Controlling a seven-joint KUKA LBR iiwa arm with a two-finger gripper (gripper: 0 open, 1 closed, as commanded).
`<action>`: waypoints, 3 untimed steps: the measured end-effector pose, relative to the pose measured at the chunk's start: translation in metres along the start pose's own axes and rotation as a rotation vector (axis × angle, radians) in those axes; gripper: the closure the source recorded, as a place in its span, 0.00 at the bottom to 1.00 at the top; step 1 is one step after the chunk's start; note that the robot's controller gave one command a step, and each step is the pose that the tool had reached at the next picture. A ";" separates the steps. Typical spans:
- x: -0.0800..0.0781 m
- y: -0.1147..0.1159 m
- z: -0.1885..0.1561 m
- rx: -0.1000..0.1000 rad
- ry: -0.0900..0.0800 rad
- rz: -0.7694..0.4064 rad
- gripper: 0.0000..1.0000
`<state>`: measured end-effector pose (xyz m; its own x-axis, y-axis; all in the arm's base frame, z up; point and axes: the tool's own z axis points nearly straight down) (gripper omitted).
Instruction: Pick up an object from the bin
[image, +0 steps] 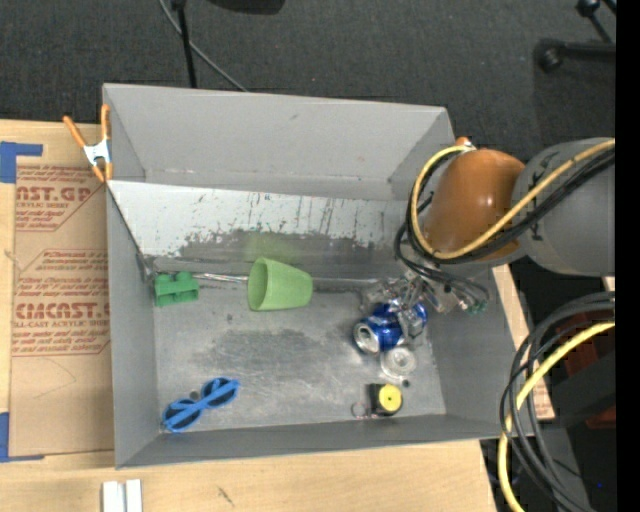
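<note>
Grey arm (575, 215), fat rounded link. Glossy orange dome cover (472, 205) on the wrist. Yellow and black cables (424, 195) loop round the cover, with more loops further back. The gripper (408, 303) is small silvery metal hardware.

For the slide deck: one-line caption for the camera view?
Gripper close to a blue can at the right of the grey bin; green cup, green block and blue glasses lie apart.
</note>
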<state>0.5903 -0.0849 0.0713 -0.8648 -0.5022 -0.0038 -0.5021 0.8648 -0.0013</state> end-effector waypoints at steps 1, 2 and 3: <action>-0.002 0.000 -0.042 0.002 -0.002 0.001 1.00; -0.005 0.000 -0.086 0.003 -0.003 0.001 1.00; -0.007 0.000 -0.132 0.003 -0.003 0.001 1.00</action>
